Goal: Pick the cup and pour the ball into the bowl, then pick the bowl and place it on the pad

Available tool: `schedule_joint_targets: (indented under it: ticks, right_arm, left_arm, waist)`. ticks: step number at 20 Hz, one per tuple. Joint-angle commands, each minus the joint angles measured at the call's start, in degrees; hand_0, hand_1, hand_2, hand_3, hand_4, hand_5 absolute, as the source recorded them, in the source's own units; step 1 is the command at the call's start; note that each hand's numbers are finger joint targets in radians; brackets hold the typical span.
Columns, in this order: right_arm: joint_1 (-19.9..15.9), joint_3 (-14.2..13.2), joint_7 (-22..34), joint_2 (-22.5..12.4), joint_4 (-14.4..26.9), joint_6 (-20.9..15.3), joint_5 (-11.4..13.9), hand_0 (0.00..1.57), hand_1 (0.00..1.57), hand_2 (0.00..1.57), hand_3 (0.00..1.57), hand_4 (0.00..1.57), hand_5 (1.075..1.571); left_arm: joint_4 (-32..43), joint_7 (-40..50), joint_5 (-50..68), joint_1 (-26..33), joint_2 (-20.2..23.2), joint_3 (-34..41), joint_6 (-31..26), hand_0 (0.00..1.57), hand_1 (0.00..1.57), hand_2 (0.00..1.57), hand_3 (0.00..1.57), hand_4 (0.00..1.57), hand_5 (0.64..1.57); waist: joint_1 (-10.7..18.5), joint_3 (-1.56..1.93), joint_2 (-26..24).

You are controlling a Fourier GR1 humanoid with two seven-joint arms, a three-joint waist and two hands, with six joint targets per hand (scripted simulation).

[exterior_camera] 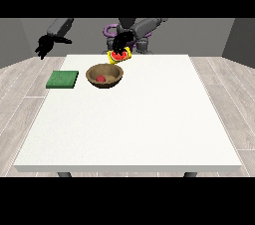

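A brown bowl (104,75) stands on the white table (134,124), left of centre towards the far edge. A red ball (101,78) lies inside it. Just above the bowl's far right rim hangs a yellow cup (119,57), tilted so its red inside faces the camera. The hand at the view's right (121,44) is curled round that cup from above. A flat green pad (63,79) lies left of the bowl. The hand at the view's left (46,45) hovers beyond the table's far left corner, its fingers relaxed and holding nothing.
The robot's torso (134,32) stands behind the table's far edge. Wooden floor surrounds the table. The table's near half and right side hold nothing else that I can see.
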Motion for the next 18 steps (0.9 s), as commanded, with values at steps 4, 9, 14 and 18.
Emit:
schedule_joint_targets:
  ticks: [4, 9, 14, 18]
  right_arm:
    - [0.6, 1.1, 0.0, 1.8, 1.1, -1.0, 0.9, 0.00, 0.00, 0.00, 0.07, 0.00, 1.519]
    - [-0.2, 0.6, 0.0, 0.1, 1.9, 0.3, 0.4, 0.00, 0.00, 0.00, 0.20, 0.00, 1.515]
    - [0.0, 0.1, 1.6, -0.9, 1.7, -0.1, -0.4, 0.00, 0.00, 0.00, 0.14, 0.00, 1.520]
    - [2.8, -1.1, 2.0, -0.8, 5.1, 3.2, -2.2, 0.00, 0.00, 0.00, 0.00, 0.43, 1.555]
  left_arm:
    - [0.8, -4.0, -4.2, -6.2, 0.7, -2.4, -12.5, 0.61, 0.61, 1.57, 1.57, 1.23, 1.387]
    - [1.3, -4.9, -10.0, -12.9, 0.3, -3.0, -17.5, 1.56, 1.56, 1.57, 1.57, 1.20, 1.451]
    - [-1.2, -8.1, -11.9, -11.2, 0.7, 0.3, -18.8, 1.53, 1.53, 1.57, 1.57, 1.21, 1.457]
    - [-4.7, -9.6, -12.8, -9.5, 1.3, 0.8, -19.5, 1.52, 1.52, 1.57, 1.57, 1.20, 1.462]
  waist:
    - [-0.1, 0.02, -2.0]
    - [-0.2, 0.02, -1.5]
    - [0.4, -0.02, -2.5]
    - [2.5, 0.00, -2.2]
